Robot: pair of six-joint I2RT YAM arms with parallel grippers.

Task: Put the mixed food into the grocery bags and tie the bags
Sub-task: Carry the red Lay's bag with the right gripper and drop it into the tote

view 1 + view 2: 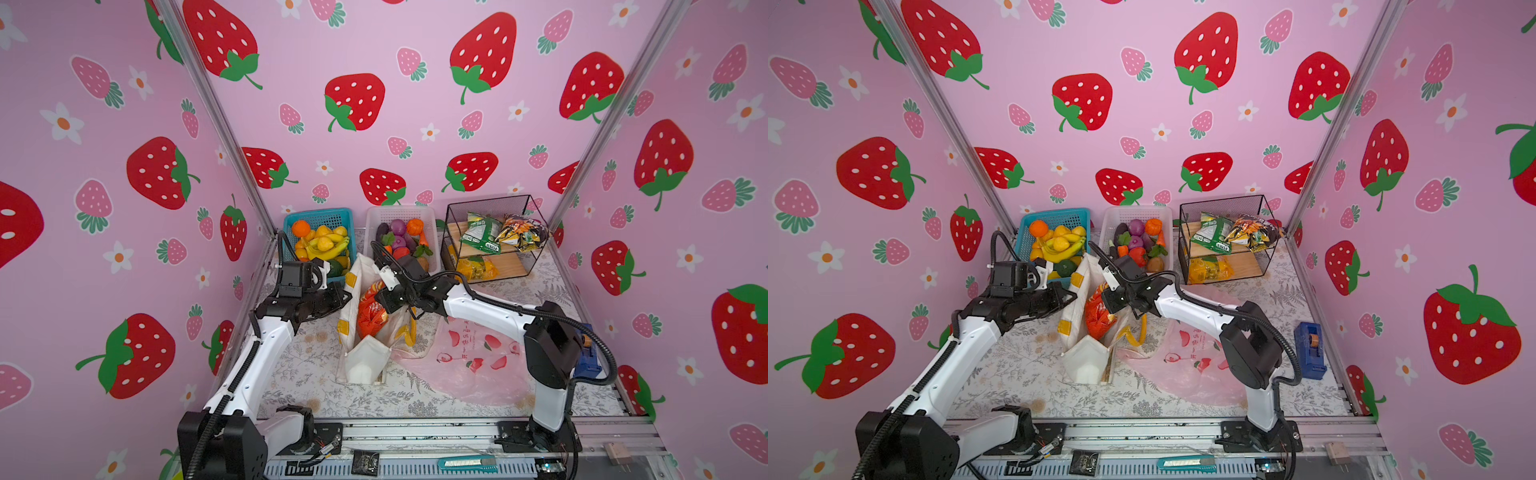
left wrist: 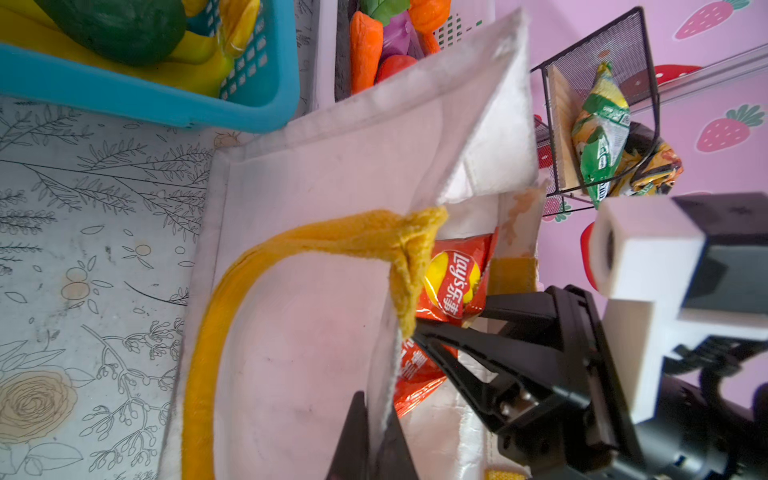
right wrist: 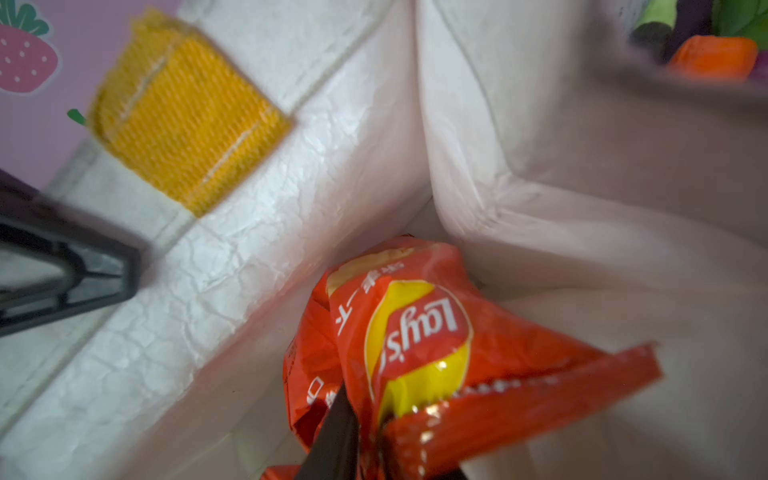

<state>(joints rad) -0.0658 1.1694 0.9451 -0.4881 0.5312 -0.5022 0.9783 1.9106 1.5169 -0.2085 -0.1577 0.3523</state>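
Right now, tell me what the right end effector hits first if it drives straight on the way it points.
The red-orange snack packet: the right end effector points down into the cream tote with the packet at its fingertips. Behind it, probably the tote's floor; depth unclear.

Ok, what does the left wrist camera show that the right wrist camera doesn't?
Only the left wrist view shows the blue fruit basket, the wire rack with a green packet, the yellow strap loop, and the left fingers pinching the cream tote by its wall. Only the right wrist view looks deep inside, showing the crimped seal of the red-orange chip packet at the right fingers. Both show the tote and that packet in it.
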